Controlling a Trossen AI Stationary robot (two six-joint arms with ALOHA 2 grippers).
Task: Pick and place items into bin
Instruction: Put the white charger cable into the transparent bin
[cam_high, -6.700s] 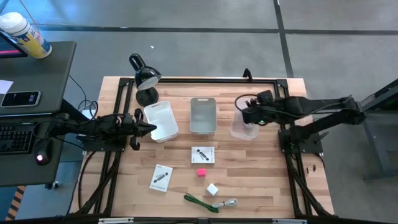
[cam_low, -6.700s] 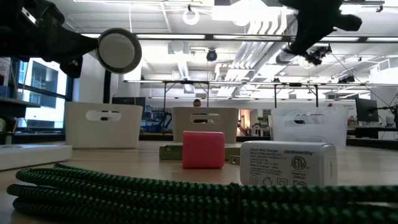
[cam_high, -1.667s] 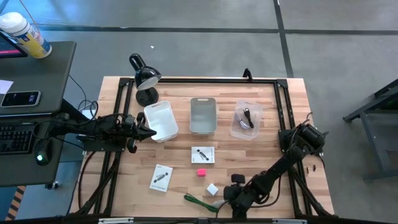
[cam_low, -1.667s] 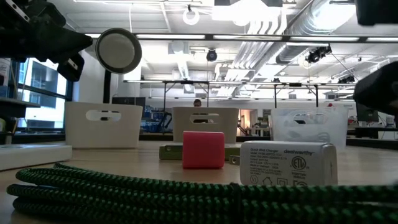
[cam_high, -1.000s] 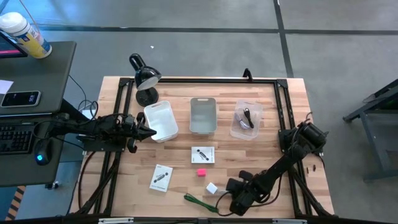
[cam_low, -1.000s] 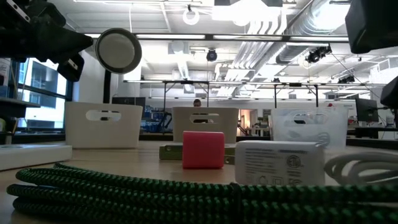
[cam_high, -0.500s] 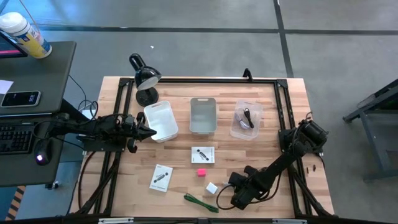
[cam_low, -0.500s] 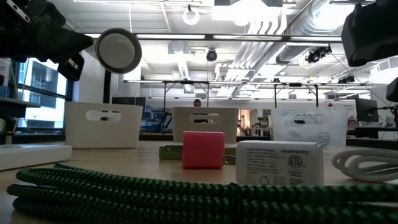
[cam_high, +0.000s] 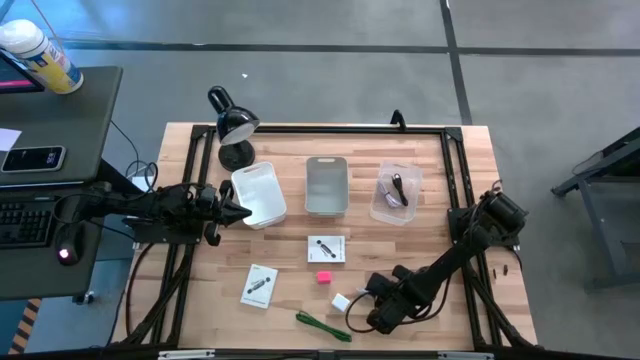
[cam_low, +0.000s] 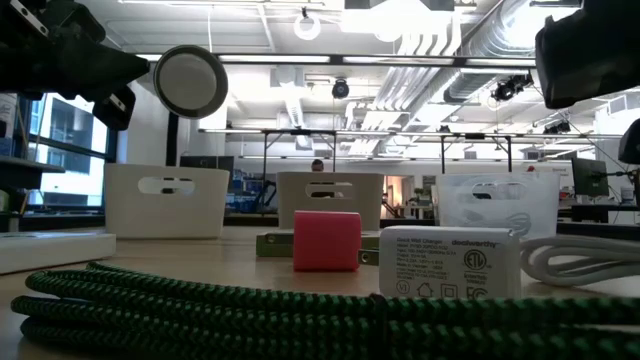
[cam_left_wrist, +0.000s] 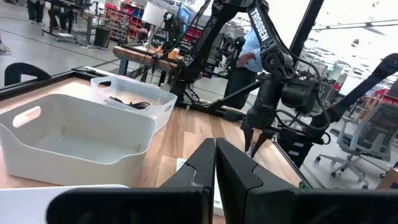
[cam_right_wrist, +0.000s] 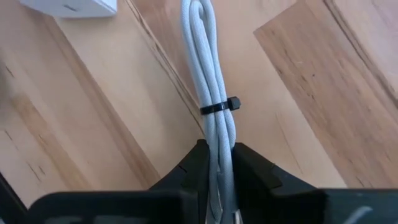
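My right gripper (cam_high: 364, 307) is near the table's front edge, pointing steeply down and shut on the white cord (cam_right_wrist: 214, 74), a bundle bound by a black tie (cam_right_wrist: 219, 107). The white cube (cam_high: 342, 302) lies right beside it, with the pink cube (cam_high: 323, 277) farther back and the green cord (cam_high: 322, 325) at the front. Two white packets (cam_high: 326, 249) (cam_high: 260, 285) lie flat on the table. The black cord (cam_high: 398, 188) lies in the clear bin (cam_high: 385, 212). My left gripper (cam_left_wrist: 215, 163) is shut and level beside the white bin (cam_high: 258, 193). My right gripper pinches the white cord's bundled strands (cam_right_wrist: 220, 152) between its two fingers (cam_right_wrist: 194, 167), a little short of the black tie. The fingers come from above, slanting. The rest of the bundle stretches away along the table (cam_low: 580, 262) toward the white cube.
A grey bin (cam_high: 326, 185) stands between the white and clear bins at mid-table. A black lamp (cam_high: 232, 125) stands at the far left corner. A black frame (cam_high: 330, 128) runs round the table. A desk with a keyboard lies beyond the left edge.
My right gripper has moved down from the clear bin to near the front edge and rolled about its own axis, taking hold of the white cord and drawing it along. The white cube beside it has turned slightly on the table.
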